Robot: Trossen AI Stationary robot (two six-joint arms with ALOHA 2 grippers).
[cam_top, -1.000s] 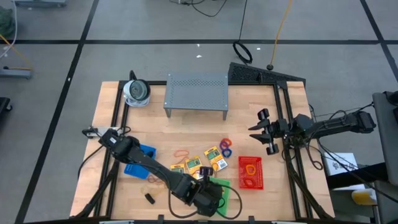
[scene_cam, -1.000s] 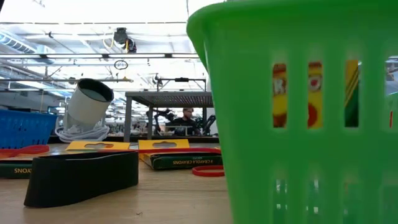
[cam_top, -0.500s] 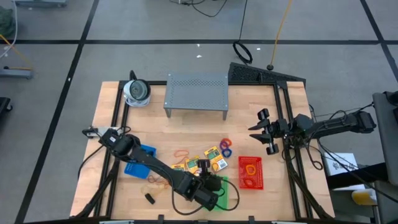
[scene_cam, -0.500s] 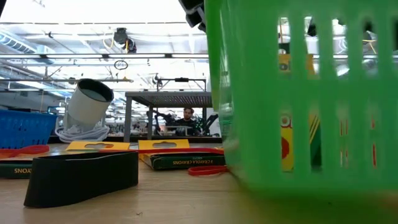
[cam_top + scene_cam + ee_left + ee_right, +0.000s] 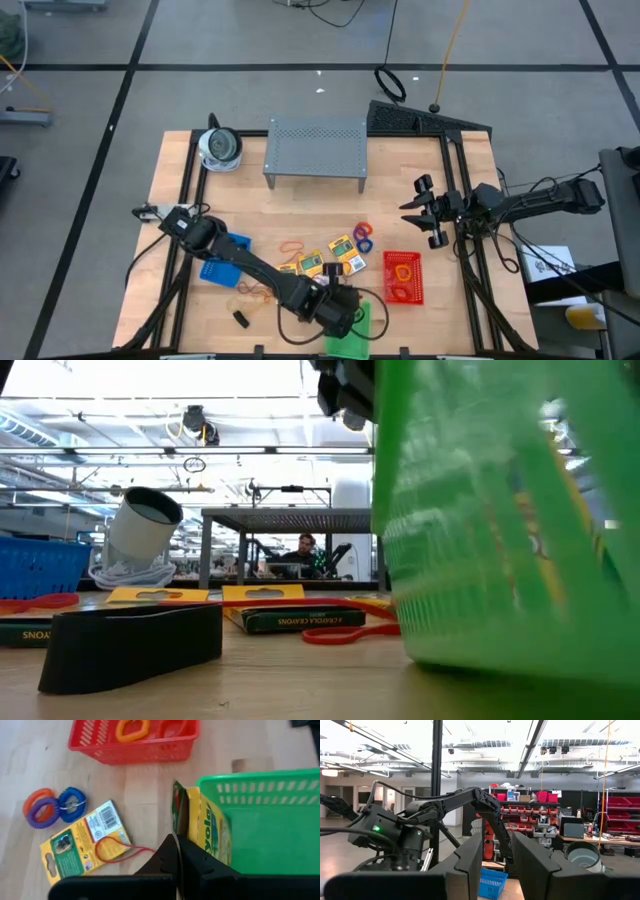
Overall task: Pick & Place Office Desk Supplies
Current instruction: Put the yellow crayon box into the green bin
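Note:
My left gripper is over the table's near edge, shut on a yellow crayon box. The box stands at the wall of the green basket. In the low view the green basket fills the right side and looks tilted. More crayon boxes lie flat on the wood, one with a red rubber band across it. Coil loops lie beside them. My right gripper hangs open and raised at the table's right side, holding nothing. My left gripper pinches the crayon box's thin upper edge between its two fingers. The fingers slant down from above. The box stands on edge, tilted, with its yellow face inside the green basket's rim. Its lower end is hidden.
A red basket with loops in it stands right of the boxes, and a blue basket to their left. A black clip lies near the front edge. The grey perforated shelf and a round white object stand at the back.
My left gripper has sunk with the crayon box, which has gone down inside the green basket. The basket has been shoved a little toward the near edge and has tipped.

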